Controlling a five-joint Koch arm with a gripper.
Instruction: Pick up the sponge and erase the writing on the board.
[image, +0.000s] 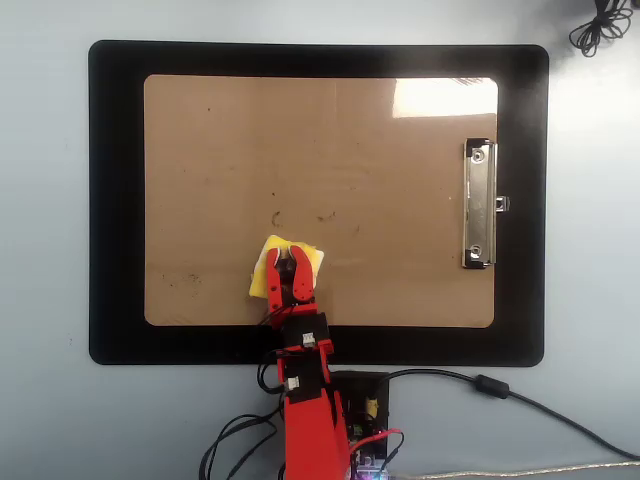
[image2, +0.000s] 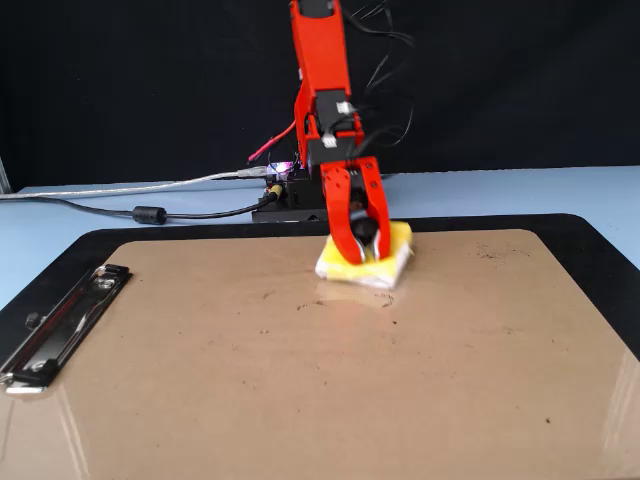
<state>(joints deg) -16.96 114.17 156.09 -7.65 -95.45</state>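
Note:
The yellow sponge (image: 262, 268) (image2: 397, 243) lies flat on the light-brown board (image: 400, 260) (image2: 300, 400), near the board's edge closest to the arm's base. My red gripper (image: 289, 264) (image2: 364, 247) comes down on it from above, shut on the black knob at the sponge's centre. Where the writing stood, only faint smeared traces (image: 300, 217) (image2: 325, 301) show, just beyond the sponge. No clear letters are visible.
The board lies on a black mat (image: 115, 200) (image2: 60, 260). Its silver clip (image: 479, 205) (image2: 60, 325) is at the right in the overhead view. The arm's base with cables (image: 360, 420) (image2: 285, 195) sits off the mat's near edge. A black cable (image: 520, 395) runs across the blue table.

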